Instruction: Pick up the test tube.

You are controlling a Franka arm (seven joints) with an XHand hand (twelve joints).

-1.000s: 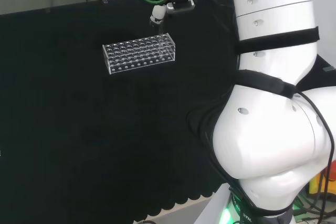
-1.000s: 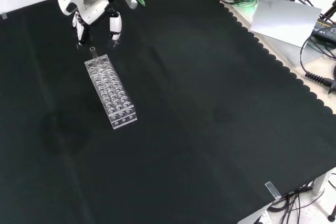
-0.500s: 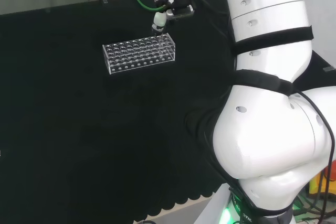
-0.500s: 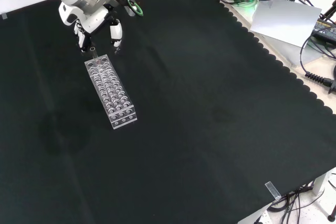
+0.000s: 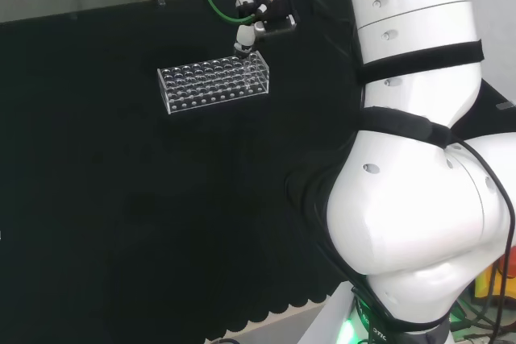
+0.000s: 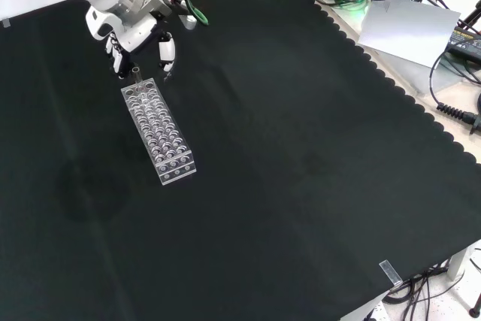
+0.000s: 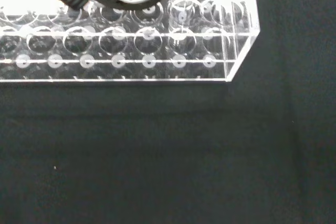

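Front view had my black and white hand (image 6: 139, 31) over the clear plastic rack's (image 6: 158, 133) far end, fingers apart around the thin clear glass test tube (image 6: 135, 74) upright there; light, slick, fragile, so I'd pinch its exposed top.

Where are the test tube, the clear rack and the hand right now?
test tube (image 6: 135, 73): front view, its open top above the rack.
rack (image 6: 161, 137): front view, its top plate.
hand (image 6: 167, 52): front view, a white fingertip.
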